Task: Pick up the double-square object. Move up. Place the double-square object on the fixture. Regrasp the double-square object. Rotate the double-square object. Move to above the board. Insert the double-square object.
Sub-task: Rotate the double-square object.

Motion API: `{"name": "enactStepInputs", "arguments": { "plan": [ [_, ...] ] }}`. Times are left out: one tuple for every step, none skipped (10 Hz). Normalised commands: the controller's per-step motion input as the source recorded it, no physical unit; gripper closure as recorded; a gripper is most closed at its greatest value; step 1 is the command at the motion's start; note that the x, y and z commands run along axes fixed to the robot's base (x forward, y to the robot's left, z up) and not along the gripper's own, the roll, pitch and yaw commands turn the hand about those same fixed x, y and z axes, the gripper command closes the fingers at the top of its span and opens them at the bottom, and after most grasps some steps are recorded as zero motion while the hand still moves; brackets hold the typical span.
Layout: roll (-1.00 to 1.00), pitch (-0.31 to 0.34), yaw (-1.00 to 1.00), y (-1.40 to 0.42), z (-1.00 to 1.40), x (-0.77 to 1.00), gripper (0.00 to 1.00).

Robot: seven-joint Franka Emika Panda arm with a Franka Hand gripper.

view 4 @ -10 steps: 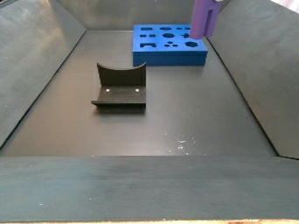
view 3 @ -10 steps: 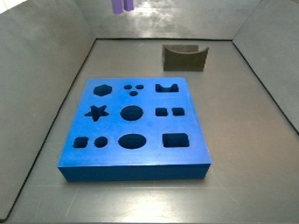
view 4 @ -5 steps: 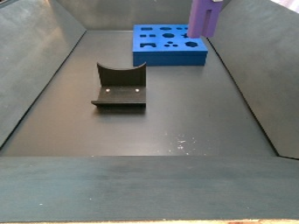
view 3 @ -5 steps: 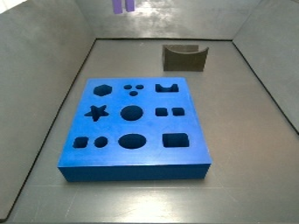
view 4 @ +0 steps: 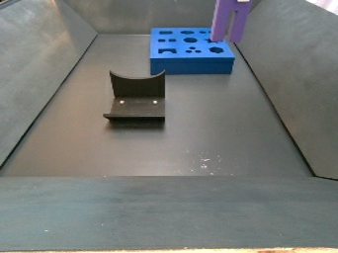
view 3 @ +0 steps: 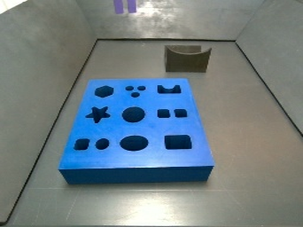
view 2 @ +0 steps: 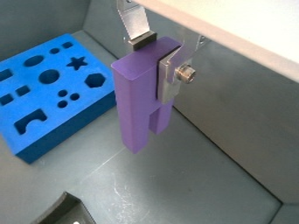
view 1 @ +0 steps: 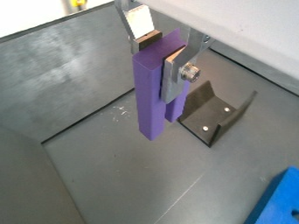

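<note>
In both wrist views the gripper (view 1: 162,52) sits closest to the lens, its flat silver fingers (view 1: 142,24) pinching the upper end of the double-square object (view 1: 153,87), a tall purple block that hangs upright from the pads and clear of the dark floor (view 1: 82,96) beneath it. One finger plate presses the far face of the block and the other, with a screw head showing, presses the near face (view 2: 173,70). Seen in the wrist view at (view 2: 142,101), the block shows a split lower half, one leg as long as the other.

Beyond the block in a wrist view, the fixture (view 1: 216,110) lies on the floor at about 2 o'clock from the block's lower end, apart from it. The board (view 2: 49,86) lies flat at about 9 o'clock from the block in a wrist view, well below it.

In a side view the fixture (view 4: 134,98) stands nearer the camera and the board (view 4: 193,51) farther back, with the block (view 4: 231,18) hanging at the frame's top edge, at 1 o'clock from the board. In a side view only the block's lower tip (view 3: 124,6) shows, at 12 o'clock above the board (view 3: 136,133), with the fixture (view 3: 187,58) at 1 o'clock
</note>
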Motion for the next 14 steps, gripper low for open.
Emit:
{"name": "enactStepInputs", "arguments": {
  "plan": [
    [-0.01,0.002,-0.23,0.01,0.00,0.00,1.00],
    [0.00,0.000,0.00,0.00,-1.00,0.00,1.00],
    [0.00,-0.003,0.03,0.00,-1.00,0.00,1.00],
    [0.01,-0.022,0.03,0.00,-1.00,0.02,1.00],
    [0.01,-0.027,0.03,0.01,-1.00,0.02,1.00],
    [0.02,-0.040,0.03,0.01,-1.00,0.02,1.00],
    [0.03,-0.049,0.02,0.01,-1.00,0.02,1.00],
    [0.03,-0.053,0.02,0.01,-1.00,0.02,1.00],
    [0.04,-0.051,0.02,0.01,-1.00,0.02,1.00],
    [0.05,-0.051,0.02,0.01,-1.00,0.02,1.00],
    [0.05,-0.054,0.02,0.01,-1.00,0.03,1.00],
    [0.06,-0.053,0.02,0.02,-1.00,0.03,1.00],
    [0.06,-0.056,0.02,0.02,-1.00,0.03,1.00],
    [0.07,-0.056,0.02,0.02,-1.00,0.02,1.00]
  ]
}}
